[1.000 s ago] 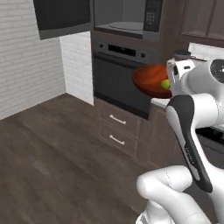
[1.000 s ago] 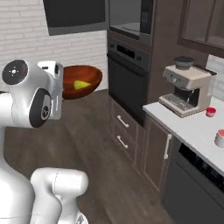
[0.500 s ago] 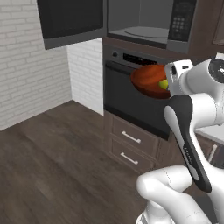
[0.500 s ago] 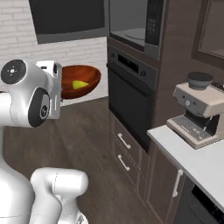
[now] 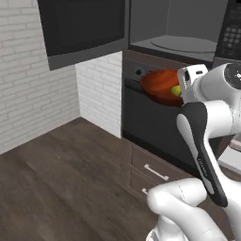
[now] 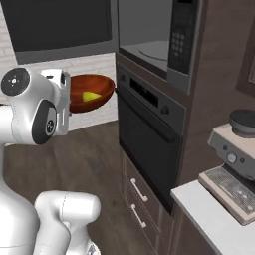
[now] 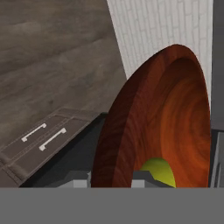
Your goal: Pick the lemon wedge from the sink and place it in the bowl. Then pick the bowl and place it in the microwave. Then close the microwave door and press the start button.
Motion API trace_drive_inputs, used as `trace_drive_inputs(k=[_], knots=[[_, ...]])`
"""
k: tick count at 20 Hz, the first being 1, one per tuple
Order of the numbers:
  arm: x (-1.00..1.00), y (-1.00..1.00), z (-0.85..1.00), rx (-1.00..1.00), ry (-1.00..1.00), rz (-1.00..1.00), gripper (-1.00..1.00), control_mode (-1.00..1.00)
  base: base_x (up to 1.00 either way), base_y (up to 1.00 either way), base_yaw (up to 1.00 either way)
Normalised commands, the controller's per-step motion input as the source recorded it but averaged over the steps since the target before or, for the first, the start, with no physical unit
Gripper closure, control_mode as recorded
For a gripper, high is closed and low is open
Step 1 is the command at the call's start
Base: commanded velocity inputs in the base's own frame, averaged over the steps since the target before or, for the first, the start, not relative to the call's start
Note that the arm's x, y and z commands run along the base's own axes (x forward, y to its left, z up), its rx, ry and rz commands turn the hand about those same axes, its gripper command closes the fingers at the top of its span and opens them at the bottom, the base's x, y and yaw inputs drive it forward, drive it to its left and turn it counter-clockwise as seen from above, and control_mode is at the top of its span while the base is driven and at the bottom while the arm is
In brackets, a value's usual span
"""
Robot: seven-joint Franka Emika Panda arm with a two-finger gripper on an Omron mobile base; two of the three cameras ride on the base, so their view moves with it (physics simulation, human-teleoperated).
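Right base view: we see the microwave (image 6: 149,47) cavity open above the oven (image 6: 149,144), round turntable plate (image 6: 154,50) inside. Microwave door (image 5: 82,28) hangs swung out to the left in the left base view. Espresso machine (image 6: 234,164) sits on the surface (image 6: 209,219) at right. We hold the bowl (image 6: 89,92) in the air just left of the oven front, below cavity level. Tool (image 7: 111,179) is clamped on the bowl's near rim. Lemon wedge (image 6: 90,95) lies inside the bowl.

White brick wall (image 5: 33,80), dark wood floor (image 5: 56,188), drawers (image 6: 137,199)
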Motion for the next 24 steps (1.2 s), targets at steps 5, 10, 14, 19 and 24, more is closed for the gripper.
trace_drive_inputs(k=[5,10,14,19,24], knots=[[0.0,0.0,0.0,0.0,0.0,0.0,1.0,1.0,0.59,-0.04,0.0],[0.0,0.0,0.0,0.0,0.0,0.0,1.0,1.0,0.2,0.0,0.0],[0.0,0.0,0.0,0.0,0.0,0.0,1.0,1.0,0.5,-0.04,0.0],[0.0,0.0,0.0,0.0,0.0,0.0,1.0,1.0,0.7,0.02,0.0],[0.0,0.0,0.0,0.0,0.0,0.0,1.0,1.0,0.44,0.03,-0.01]])
